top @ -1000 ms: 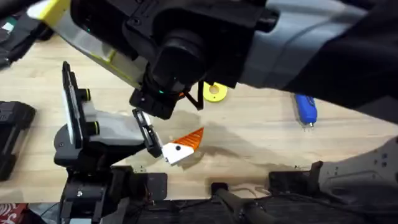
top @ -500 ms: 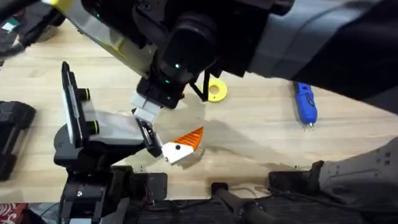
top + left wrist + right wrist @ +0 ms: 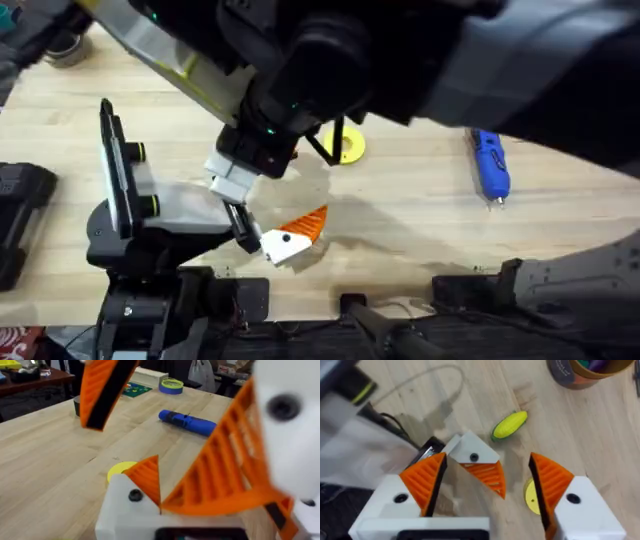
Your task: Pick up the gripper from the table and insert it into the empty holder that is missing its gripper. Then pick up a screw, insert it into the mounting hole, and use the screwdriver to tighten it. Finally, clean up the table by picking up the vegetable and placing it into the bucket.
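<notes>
The orange ribbed gripper sits on a white finger base with a dark dot at the tip of my left gripper, low over the table. My right gripper hangs open just above it, straddling that base and wedge with nothing held. Its orange fingers loom close in the left wrist view. The blue screwdriver lies on the table to the right. Farther off lie the corn vegetable and the bucket. An empty holder and a screw are out of view.
A yellow ring disc lies just behind the claw, between it and the screwdriver. A blue tape roll sits at the far table edge. My right arm hangs large and dark over the table's middle. Black gear lines the near edge.
My right gripper has shifted slightly right and up, and one white finger of it has come into sight. The wedge, white base and screwdriver have not moved.
</notes>
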